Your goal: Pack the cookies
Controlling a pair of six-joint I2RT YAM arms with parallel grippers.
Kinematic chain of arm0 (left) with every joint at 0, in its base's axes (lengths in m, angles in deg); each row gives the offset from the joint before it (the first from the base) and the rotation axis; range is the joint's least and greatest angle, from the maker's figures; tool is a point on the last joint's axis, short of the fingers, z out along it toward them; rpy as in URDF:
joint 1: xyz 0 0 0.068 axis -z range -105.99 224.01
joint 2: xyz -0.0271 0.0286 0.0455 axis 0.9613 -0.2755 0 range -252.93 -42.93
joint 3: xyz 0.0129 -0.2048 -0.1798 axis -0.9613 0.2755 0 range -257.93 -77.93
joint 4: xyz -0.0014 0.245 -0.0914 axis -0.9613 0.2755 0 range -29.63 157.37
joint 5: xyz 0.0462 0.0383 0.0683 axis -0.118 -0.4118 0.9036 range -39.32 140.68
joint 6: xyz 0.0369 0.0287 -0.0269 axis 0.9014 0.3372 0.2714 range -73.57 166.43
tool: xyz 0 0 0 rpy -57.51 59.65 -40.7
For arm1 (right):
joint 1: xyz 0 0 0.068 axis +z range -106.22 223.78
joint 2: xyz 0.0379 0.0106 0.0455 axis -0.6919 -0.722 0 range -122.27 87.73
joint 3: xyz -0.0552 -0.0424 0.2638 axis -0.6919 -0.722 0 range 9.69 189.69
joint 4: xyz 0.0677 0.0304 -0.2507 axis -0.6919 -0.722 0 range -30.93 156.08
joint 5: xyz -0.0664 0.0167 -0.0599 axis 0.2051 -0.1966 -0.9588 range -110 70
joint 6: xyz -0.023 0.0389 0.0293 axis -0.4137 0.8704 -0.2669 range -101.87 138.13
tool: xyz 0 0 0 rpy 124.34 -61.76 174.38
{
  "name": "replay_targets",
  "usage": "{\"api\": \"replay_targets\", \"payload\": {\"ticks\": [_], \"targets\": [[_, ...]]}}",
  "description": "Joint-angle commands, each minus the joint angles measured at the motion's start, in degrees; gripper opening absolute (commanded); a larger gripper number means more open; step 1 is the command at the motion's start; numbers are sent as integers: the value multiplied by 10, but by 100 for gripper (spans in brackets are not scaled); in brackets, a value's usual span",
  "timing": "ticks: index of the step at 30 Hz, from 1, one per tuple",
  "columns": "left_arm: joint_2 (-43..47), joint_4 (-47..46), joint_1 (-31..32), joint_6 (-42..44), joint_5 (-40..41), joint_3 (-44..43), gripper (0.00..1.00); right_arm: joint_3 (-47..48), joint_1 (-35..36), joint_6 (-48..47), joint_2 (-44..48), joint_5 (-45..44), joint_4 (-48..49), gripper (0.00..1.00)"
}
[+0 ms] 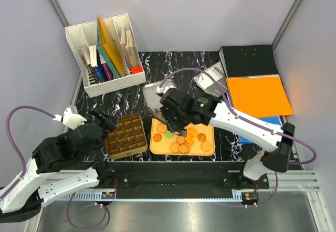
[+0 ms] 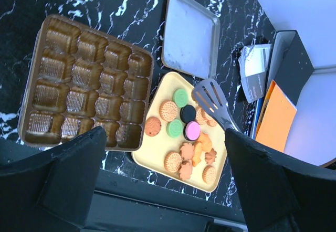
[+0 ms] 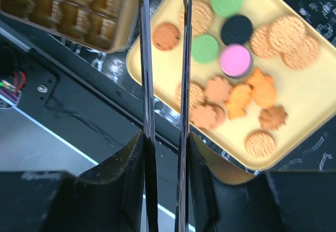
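Note:
The cookies [image 1: 181, 140] lie loose on a yellow tray [image 1: 157, 150]: round tan ones, two green, one pink, one dark, and orange leaf shapes [image 2: 184, 132] [image 3: 236, 85]. To its left stands a brown compartment tray [image 1: 126, 136] [image 2: 86, 82] with empty cells. My right gripper [image 1: 173, 117] [image 3: 165, 143] hangs over the yellow tray's left part, shut on metal tongs [image 3: 147, 59]. Their slotted head [image 2: 212, 103] shows above the cookies. A tan bit sits between the tong tips at the frame's top edge; whether it is held I cannot tell. My left gripper [image 1: 105, 122] [image 2: 165, 190] is open and empty beside the brown tray.
A silver tin lid [image 2: 189, 35] [image 1: 152, 93] lies behind the yellow tray. A white organiser [image 1: 107, 53] with stationery stands at the back left. A black binder [image 1: 247, 59] and an orange folder [image 1: 257, 95] lie at the back right.

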Motion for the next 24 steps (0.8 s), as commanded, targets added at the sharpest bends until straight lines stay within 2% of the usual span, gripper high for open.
{"api": "replay_targets", "payload": {"ticks": [1, 17, 21, 24], "targets": [[6, 124, -2, -64, 2, 25, 98, 56, 11, -38, -37, 41, 52, 26], [-19, 99, -2, -31, -7, 21, 98, 109, 30, -69, -128, 106, 69, 26], [-25, 89, -2, -21, -7, 21, 98, 103, 33, -69, -133, 109, 68, 32], [-32, 84, -2, -15, -8, 21, 98, 100, 32, -68, -132, 97, 68, 40]]}}
